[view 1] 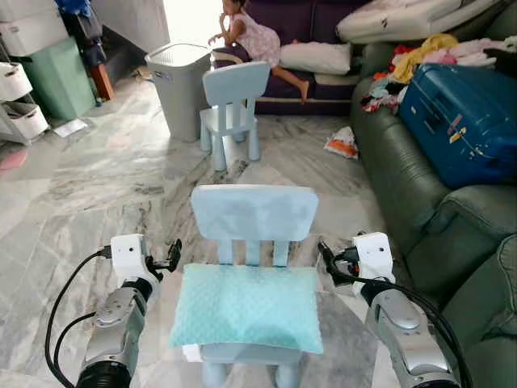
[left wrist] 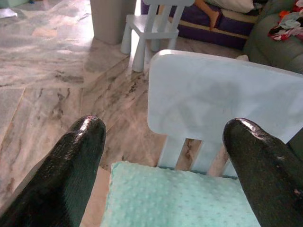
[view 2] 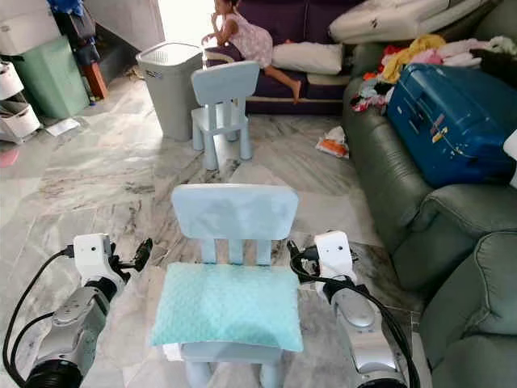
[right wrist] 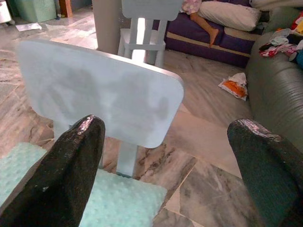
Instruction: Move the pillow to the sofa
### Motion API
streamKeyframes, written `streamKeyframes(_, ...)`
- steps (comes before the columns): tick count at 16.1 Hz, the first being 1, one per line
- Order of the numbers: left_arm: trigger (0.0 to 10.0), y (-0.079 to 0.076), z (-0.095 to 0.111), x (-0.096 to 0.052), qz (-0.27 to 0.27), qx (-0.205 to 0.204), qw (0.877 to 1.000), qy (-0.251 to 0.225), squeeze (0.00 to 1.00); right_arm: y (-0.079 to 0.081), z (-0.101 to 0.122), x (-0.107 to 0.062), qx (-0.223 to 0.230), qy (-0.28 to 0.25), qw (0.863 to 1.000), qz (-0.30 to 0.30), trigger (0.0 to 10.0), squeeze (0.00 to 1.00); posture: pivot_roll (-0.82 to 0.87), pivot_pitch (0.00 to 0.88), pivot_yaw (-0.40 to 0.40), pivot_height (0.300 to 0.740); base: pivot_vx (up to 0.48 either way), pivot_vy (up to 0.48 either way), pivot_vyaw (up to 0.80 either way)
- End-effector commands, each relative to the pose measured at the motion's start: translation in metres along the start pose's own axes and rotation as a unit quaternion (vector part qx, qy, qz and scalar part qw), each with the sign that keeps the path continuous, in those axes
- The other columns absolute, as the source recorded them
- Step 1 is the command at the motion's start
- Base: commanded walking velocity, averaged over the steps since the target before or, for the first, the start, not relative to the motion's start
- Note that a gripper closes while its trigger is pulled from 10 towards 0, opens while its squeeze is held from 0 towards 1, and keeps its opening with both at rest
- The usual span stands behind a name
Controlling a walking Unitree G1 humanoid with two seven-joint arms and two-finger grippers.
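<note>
A teal dotted pillow (view 1: 246,307) lies flat on the seat of a small light-blue chair (view 1: 253,212) right in front of me. My left gripper (view 1: 168,257) hangs just off the pillow's left edge, open, with nothing between its fingers (left wrist: 80,151). Off the pillow's right edge is my right gripper (view 1: 327,259), open as well, its fingers (right wrist: 78,151) spread wide beside the chair back. Neither gripper touches the pillow. A dark green sofa (view 1: 420,202) runs along my right, and a purple sofa (view 1: 323,24) stands at the far end of the room.
A blue suitcase (view 1: 464,121) and loose clothes (view 1: 420,56) lie on the green sofa. A person (view 1: 254,36) and a white pillow (view 1: 315,58) are on the purple sofa. Ahead stand a second small chair (view 1: 234,109) and a grey bin (view 1: 179,77). Storage drawers (view 1: 24,89) line the left.
</note>
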State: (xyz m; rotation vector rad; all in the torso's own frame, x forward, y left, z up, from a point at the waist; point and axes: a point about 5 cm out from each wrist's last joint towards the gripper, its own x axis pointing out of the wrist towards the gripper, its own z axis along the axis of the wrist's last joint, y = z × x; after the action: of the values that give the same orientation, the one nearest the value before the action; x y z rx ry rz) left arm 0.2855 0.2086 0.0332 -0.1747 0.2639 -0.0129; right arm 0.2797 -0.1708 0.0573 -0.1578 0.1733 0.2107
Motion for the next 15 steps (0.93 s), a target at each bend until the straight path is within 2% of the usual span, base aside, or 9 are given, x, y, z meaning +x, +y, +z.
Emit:
streamKeyframes(1, 10.0, 0.001, 0.004, 0.001, 0.004, -0.003, 1.000, -0.001, 0.00, -0.002, 0.001, -0.001, 0.001, -0.002, 1.000, -0.005, 10.0, 0.00, -0.13, 0.000, 0.024, 0.740, 0.000, 0.000, 0.00)
streamKeyframes(4, 10.0, 0.004, 0.001, 0.000, 0.017, -0.004, 1.000, 0.009, 0.00, -0.002, 0.000, -0.002, 0.002, -0.001, 1.000, -0.004, 10.0, 0.00, -0.13, 0.000, 0.024, 0.740, 0.000, 0.000, 0.00)
streamKeyframes(9, 10.0, 0.003, -0.004, -0.003, 0.007, -0.012, 1.000, 0.022, 0.00, 0.000, -0.002, -0.007, 0.009, -0.001, 1.000, -0.004, 10.0, 0.00, -0.13, 0.000, 0.021, 0.740, 0.000, 0.000, 0.00)
streamKeyframes(12, 10.0, 0.010, -0.015, -0.009, 0.015, 0.016, 0.999, 0.047, 0.00, -0.001, -0.004, -0.011, 0.007, 0.003, 1.000, -0.003, 10.0, 0.00, -0.12, 0.000, 0.018, 0.740, 0.000, 0.000, 0.00)
streamKeyframes(15, 10.0, 0.014, -0.022, -0.015, 0.015, 0.024, 0.998, 0.061, 0.00, -0.002, -0.006, -0.013, 0.011, 0.008, 1.000, -0.005, 10.0, 0.00, -0.11, 0.000, 0.018, 0.740, 0.000, 0.000, 0.00)
